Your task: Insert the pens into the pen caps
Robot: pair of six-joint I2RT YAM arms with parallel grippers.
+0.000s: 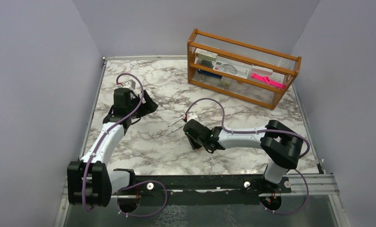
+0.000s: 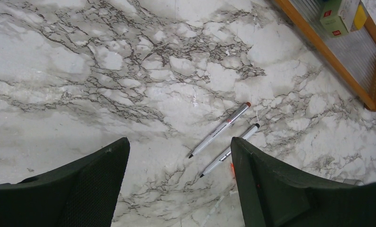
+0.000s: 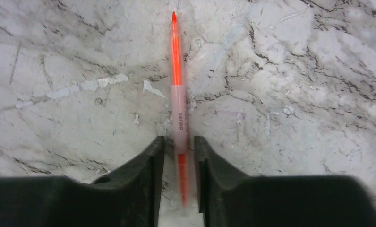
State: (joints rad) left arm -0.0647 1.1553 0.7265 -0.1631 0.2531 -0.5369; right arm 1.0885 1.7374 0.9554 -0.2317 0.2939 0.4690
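Right hand [image 3: 179,142] brackets the orange pen [image 3: 176,61] at frame centre, grip unconfirmed; off-centre contact may roll it. Left hand [image 2: 179,142] spread.

Two pens [image 2: 219,130] lie side by side on the table [image 2: 82,71], before the shelf [image 2: 328,52].

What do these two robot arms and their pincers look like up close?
Both the left arm and right arm have white tube-like links between chunky black joints, with a thin purple cable looping along each. The left gripper and right gripper each end in two matte black, wedge-shaped fingers.
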